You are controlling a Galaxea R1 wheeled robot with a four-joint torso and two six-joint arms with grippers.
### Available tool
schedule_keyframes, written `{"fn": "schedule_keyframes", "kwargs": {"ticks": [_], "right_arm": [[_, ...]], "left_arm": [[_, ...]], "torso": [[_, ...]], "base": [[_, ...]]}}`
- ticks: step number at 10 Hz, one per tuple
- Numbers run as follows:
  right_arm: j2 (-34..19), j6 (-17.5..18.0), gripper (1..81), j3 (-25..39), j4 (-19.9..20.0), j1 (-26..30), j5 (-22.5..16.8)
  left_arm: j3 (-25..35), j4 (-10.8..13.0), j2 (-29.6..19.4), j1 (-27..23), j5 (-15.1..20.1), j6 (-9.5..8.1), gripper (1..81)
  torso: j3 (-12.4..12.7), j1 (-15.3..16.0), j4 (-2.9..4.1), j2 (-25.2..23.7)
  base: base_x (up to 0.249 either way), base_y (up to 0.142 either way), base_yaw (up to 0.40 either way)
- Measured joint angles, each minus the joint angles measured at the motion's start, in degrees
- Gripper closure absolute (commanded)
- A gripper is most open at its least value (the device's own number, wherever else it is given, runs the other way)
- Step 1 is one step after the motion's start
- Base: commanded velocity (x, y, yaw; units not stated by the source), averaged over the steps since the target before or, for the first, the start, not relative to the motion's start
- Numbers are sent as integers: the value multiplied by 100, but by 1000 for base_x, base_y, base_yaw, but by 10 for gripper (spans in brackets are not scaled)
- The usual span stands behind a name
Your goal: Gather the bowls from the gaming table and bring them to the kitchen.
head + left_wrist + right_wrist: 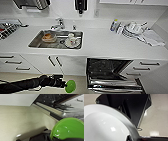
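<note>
Green bowl (70, 86) clamped in left end effector (63, 84), low before kitchen sink (35, 43); white plate at right end effector.

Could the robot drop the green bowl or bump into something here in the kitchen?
Maybe. The green bowl hangs at the tip of the left end effector, low over the floor, so a slip might drop it. The open dishwasher sticks out right beside it, and a swing could knock it. The sink already holds dishes, so landing space looks tight.
</note>
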Motion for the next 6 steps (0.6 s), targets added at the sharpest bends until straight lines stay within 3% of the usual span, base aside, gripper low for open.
{"fn": "schedule_keyframes", "kwargs": {"ticks": [3,6], "right_arm": [[0,-16,811,0,0,0,0],[0,-18,811,11,0,4,5]], "left_arm": [[-122,0,226,-110,24,0,811],[-456,0,885,-389,118,-5,811]], "torso": [[0,0,0,0],[0,0,0,2]], "base": [[0,0,0],[0,0,0]]}}
